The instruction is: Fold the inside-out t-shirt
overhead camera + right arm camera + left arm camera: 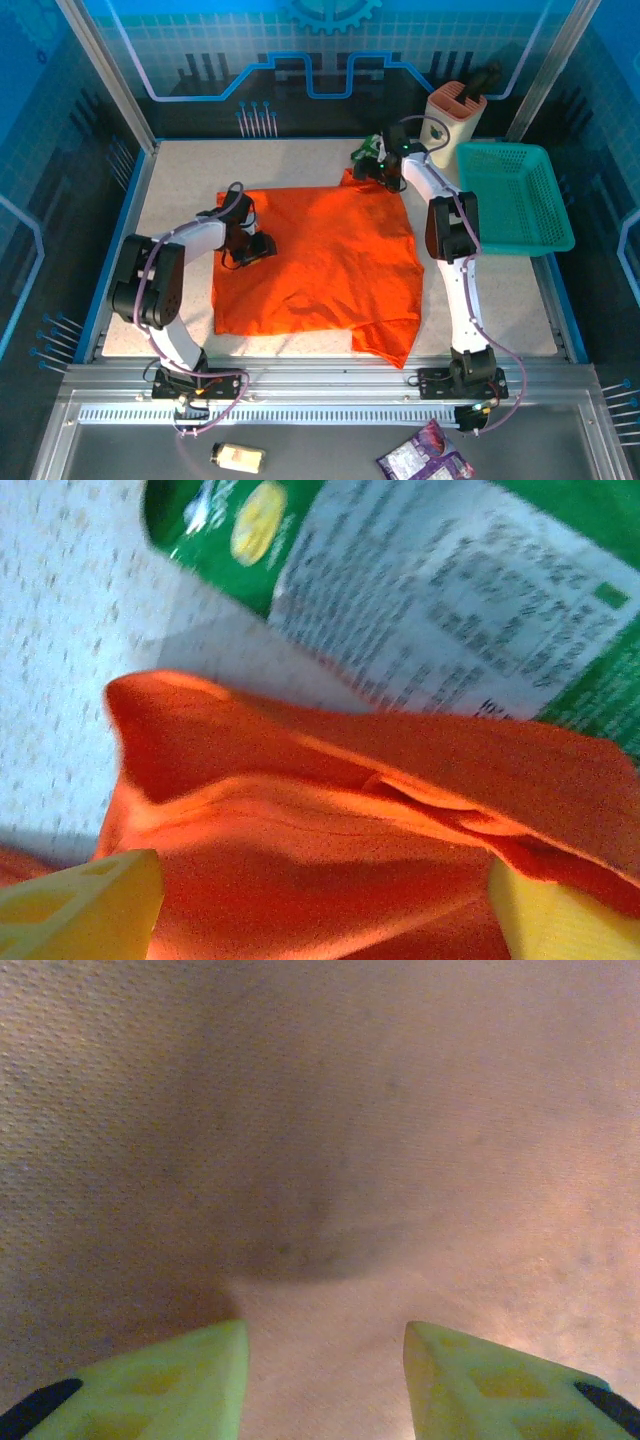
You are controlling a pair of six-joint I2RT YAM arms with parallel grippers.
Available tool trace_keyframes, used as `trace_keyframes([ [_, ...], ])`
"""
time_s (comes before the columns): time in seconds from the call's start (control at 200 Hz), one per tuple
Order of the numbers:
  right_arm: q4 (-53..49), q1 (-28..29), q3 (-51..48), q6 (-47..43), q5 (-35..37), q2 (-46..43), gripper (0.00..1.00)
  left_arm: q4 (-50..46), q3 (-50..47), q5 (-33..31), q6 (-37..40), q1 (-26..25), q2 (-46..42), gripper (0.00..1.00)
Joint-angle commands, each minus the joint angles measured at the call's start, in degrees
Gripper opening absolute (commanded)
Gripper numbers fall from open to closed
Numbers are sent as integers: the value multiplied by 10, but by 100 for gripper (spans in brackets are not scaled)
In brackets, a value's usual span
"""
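Orange t-shirt (330, 260) lies spread almost flat across the middle of the table (180, 175), its near right corner trailing toward the arm bases. Right gripper (372, 168) stands at the shirt's far right corner, jaws wide apart, with cloth lying between them but not clamped. A green packet (420, 570) sits just beyond that corner. Left gripper (252, 247) rests low over the shirt's left part, jaws part-open, nothing seen pinched. Judgement: the far right corner lies directly under the right gripper and the shirt's body runs away toward the near left, so the right arm is the nearer for that corner.
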Motion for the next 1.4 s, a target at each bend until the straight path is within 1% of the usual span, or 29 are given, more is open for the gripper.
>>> trace_keyframes([
  [0.0, 47, -29, 47, 23, 3, 43, 86, -3, 36, -16, 9, 2, 25, 45],
  [0.06, 63, -39, 81, 21, -1, 68, 86, -4, 55, -15, 13, 5, 44, 44],
  [0.19, 57, -57, 174, 17, -24, 117, 85, -25, 118, -16, 40, 10, 95, 44],
  [0.25, 45, -60, 192, 10, -21, 107, 84, -38, 147, -14, 50, 16, 119, 44],
  [0.31, 44, -59, 177, 0, -21, 72, 84, -50, 175, -17, 58, 20, 138, 44],
  [0.405, 52, -48, 116, -22, -12, -7, 84, -50, 202, -16, 66, 29, 149, 44],
  [0.485, 38, -37, 73, -44, 1, -67, 84, -34, 213, 6, 74, 36, 139, 44],
  [0.6, -6, -19, 26, -62, -15, -132, 84, -45, 218, 0, 71, 35, 83, 44],
  [0.685, -16, -2, -50, -61, -29, -201, 82, -70, 208, -21, 60, 33, 33, 44],
  [0.75, -10, 13, -124, -52, -39, -248, 82, -79, 179, -35, 43, 31, -12, 44],
  [0.866, 13, 44, -248, -37, -79, -325, 80, -77, 95, -69, 6, 23, -100, 43],
  [0.931, 24, 64, -306, -27, -97, -359, 80, -85, 46, -87, -21, 21, -140, 41],
  [1.011, 35, 87, -367, -15, -112, -393, 79, -115, -1, -119, -56, 17, -178, 38],
  [1.101, 46, 123, -432, 1, -115, -427, 78, -162, -39, -163, -93, 7, -212, 35],
  [1.166, 58, 152, -474, 10, -126, -445, 77, -194, -60, -203, -120, -7, -234, 33],
  [1.261, 81, 205, -537, 29, -143, -466, 76, -233, -86, -241, -157, -33, -267, 28],
  [1.396, 110, 274, -596, 58, -150, -477, 76, -273, -127, -277, -225, -91, -309, 28],
])
